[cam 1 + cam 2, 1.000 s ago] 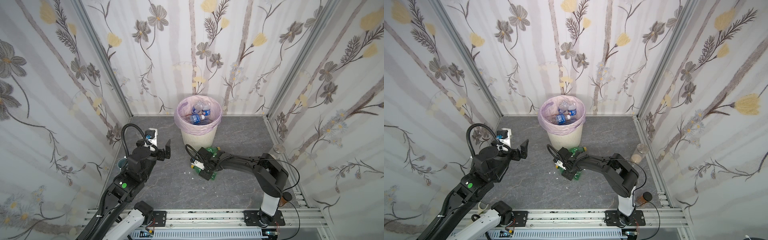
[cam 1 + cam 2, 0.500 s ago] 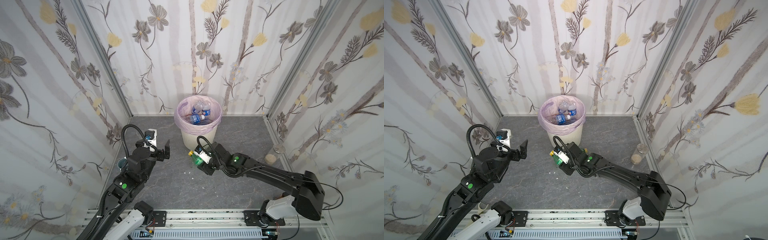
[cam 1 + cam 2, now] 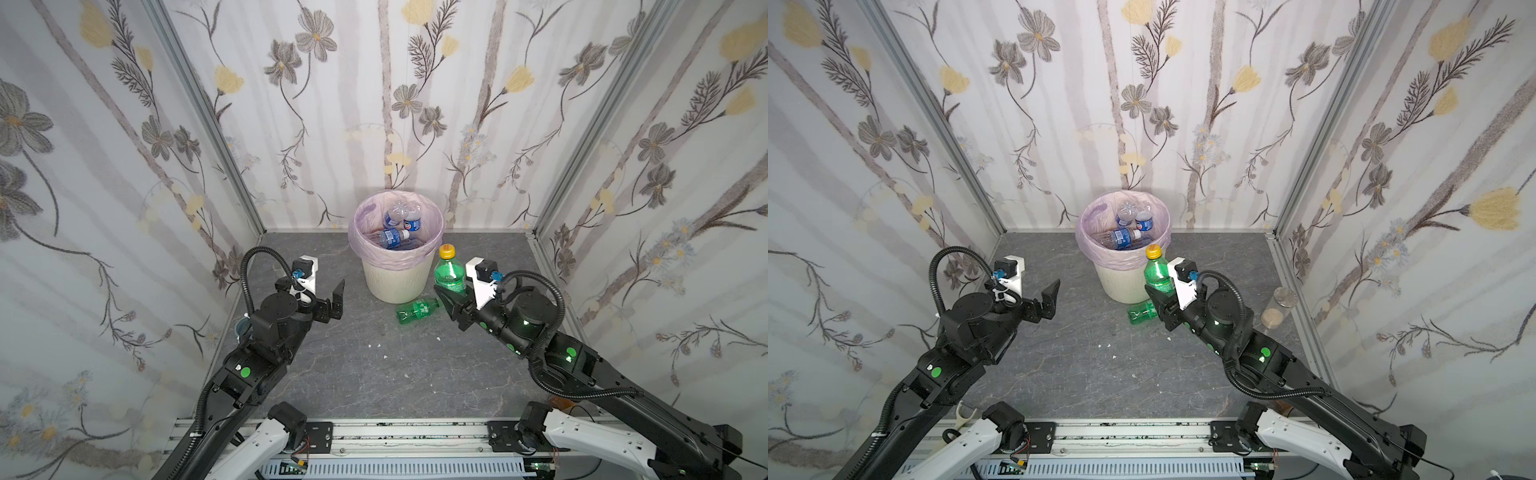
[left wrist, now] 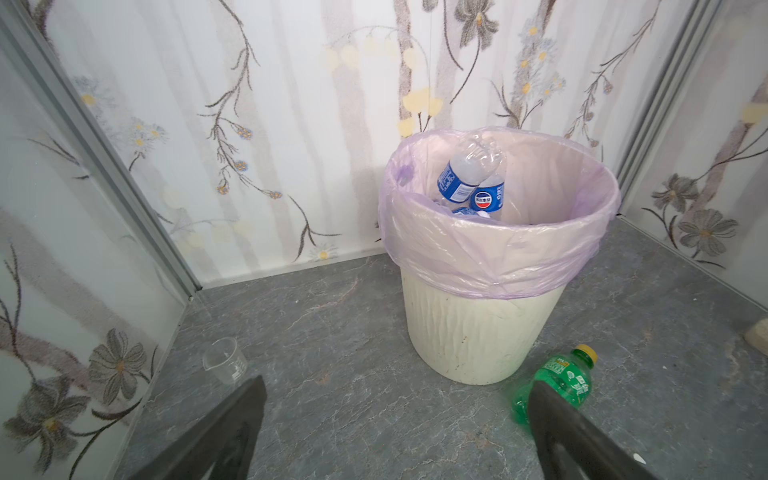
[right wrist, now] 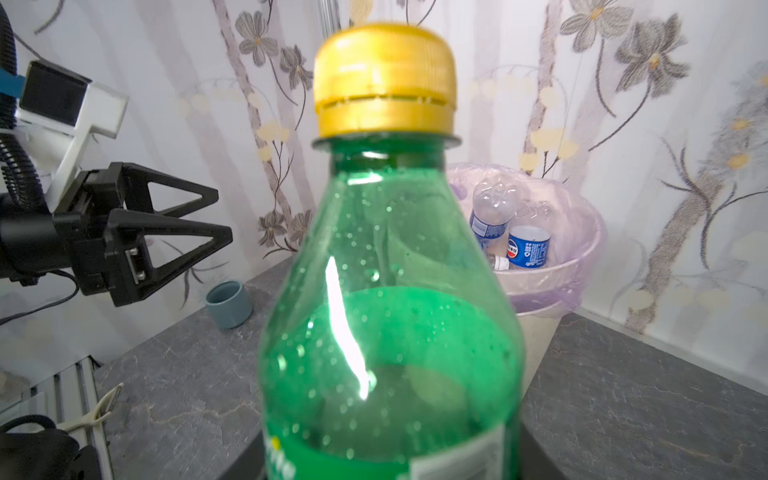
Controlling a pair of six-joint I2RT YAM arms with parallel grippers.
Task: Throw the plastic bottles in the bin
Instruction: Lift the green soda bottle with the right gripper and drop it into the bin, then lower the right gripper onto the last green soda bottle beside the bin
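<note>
In both top views the right gripper [image 3: 451,291] has its jaws closed round the lower body of a green bottle [image 3: 448,272]. It is upright, cap up, just right of the bin [image 3: 395,286]. I'd guess the low grip leaves the neck free to tip over the rim. A second bottle [image 3: 415,309] lies on the worktop at the bin's near foot. Blue-labelled bottles [image 3: 392,237] are already inside. The left gripper [image 3: 1049,298] hangs off to the left, jaws wide apart and empty. A jar [image 3: 1271,319] sits by the right wall, out of the way.

From the left wrist, the bin [image 4: 478,324] stands dead ahead and the second bottle [image 4: 559,382] lies by its base. A clear cup [image 4: 226,365] stands near the left wall.

From the right wrist, the green bottle [image 5: 386,332] fills the view. Behind it the bin's rim [image 5: 552,270] looks like the one thing to clear. A grey cup [image 5: 228,303] stands far left, below the left gripper [image 5: 222,218].
</note>
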